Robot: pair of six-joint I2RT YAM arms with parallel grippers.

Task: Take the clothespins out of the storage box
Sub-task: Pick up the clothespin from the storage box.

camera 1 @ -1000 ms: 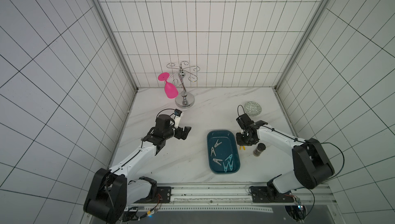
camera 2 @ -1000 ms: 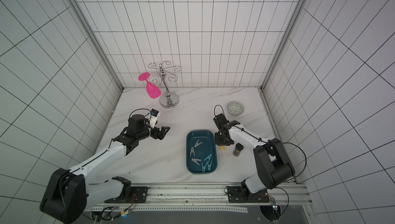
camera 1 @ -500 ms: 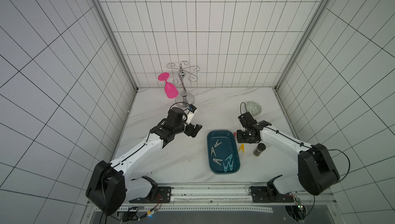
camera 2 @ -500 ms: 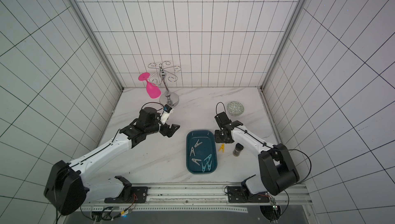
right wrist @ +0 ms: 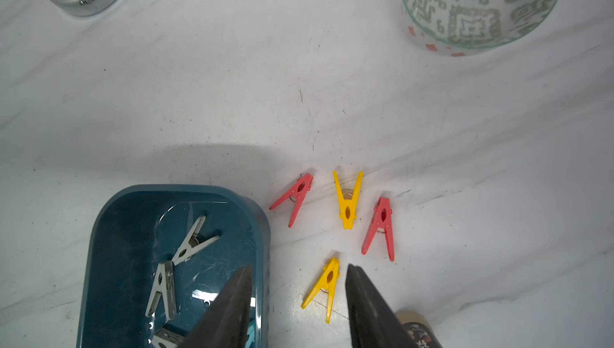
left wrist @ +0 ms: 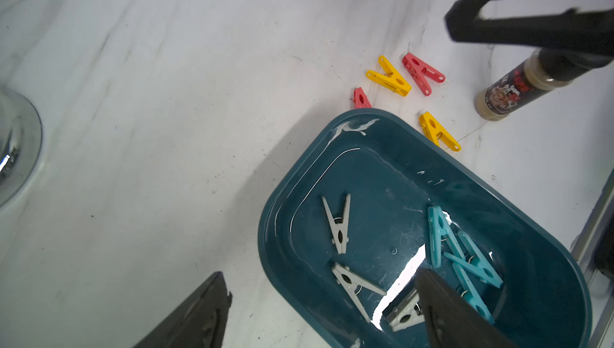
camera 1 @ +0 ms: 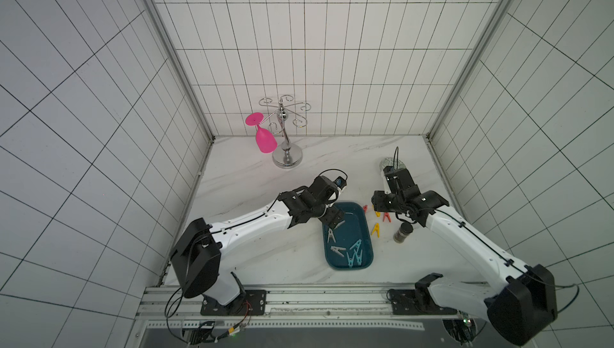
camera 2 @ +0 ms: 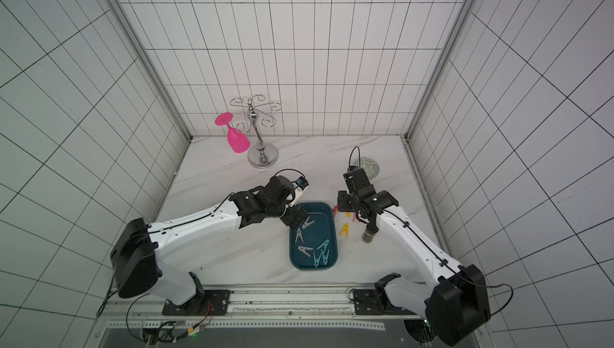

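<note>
The teal storage box (camera 1: 353, 204) (camera 2: 319, 204) lies at the table's middle. It holds grey clothespins (left wrist: 339, 226) and light blue clothespins (left wrist: 465, 256). Two red clothespins (right wrist: 380, 230) and two yellow ones (right wrist: 347, 201) lie on the table right of the box. My left gripper (camera 1: 334, 221) (left wrist: 320, 273) is open over the box's far left rim, with one finger outside the box and the other above a grey clothespin (left wrist: 403, 313). Raised above the table right of the box, my right gripper (camera 1: 377, 201) (right wrist: 299, 266) is open and holds nothing. A yellow clothespin (right wrist: 324, 285) lies on the table below its gap.
A spice jar (camera 1: 402, 232) stands just right of the loose clothespins. Behind the right gripper is a green-patterned bowl (camera 1: 392, 163) (right wrist: 481, 7). At the back left, a chrome rack (camera 1: 287, 158) carries a pink glass (camera 1: 265, 140).
My left arm has swung right to the box's far end. My right gripper has opened, left a yellow clothespin on the table and lifted away.
</note>
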